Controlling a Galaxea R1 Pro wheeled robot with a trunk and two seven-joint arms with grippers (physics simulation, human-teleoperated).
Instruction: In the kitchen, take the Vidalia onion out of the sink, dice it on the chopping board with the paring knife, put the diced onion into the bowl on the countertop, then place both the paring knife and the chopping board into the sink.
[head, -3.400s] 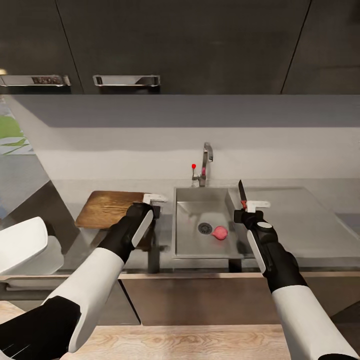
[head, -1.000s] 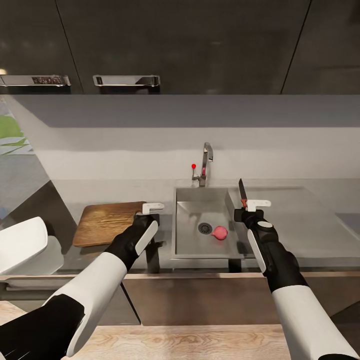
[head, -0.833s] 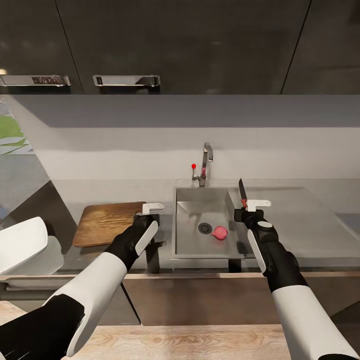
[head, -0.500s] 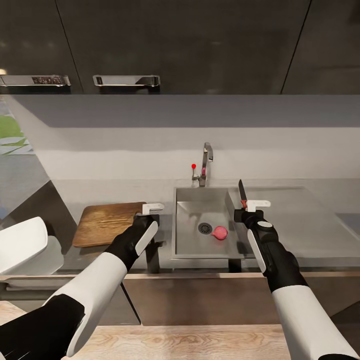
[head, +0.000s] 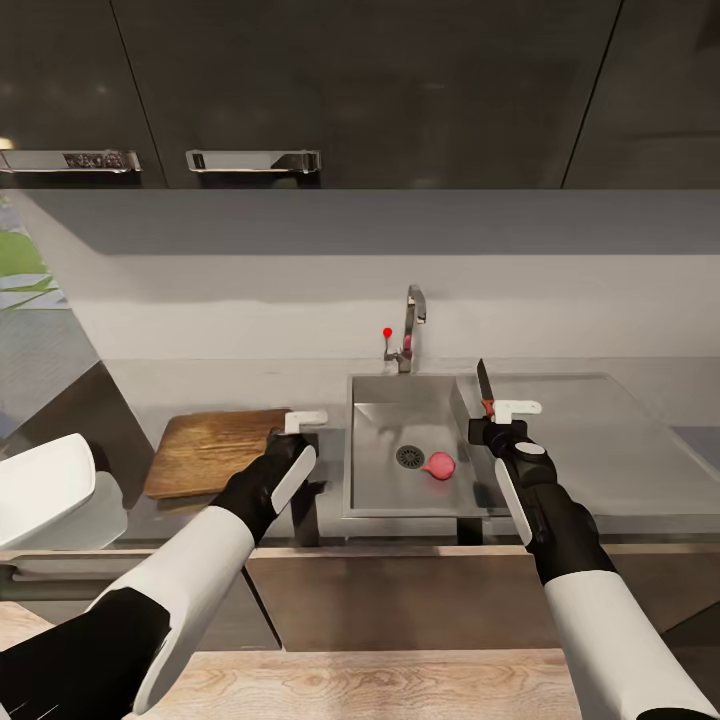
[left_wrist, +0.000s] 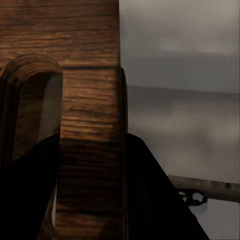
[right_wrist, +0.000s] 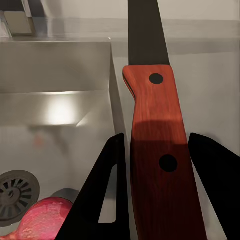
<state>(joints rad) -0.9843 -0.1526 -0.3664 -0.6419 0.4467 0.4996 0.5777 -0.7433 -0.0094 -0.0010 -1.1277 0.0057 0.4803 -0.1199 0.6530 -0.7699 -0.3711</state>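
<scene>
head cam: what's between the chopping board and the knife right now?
The sink basin sits between the chopping board and the paring knife, with the onion beside its drain; the head view shows this.

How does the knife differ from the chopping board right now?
The knife stands upright, blade up, at the sink's right edge; the chopping board lies nearly flat on the counter left of the sink. The knife is slim with a red handle; the board is a broad brown slab. The right gripper holds the knife, the left gripper the board.
</scene>
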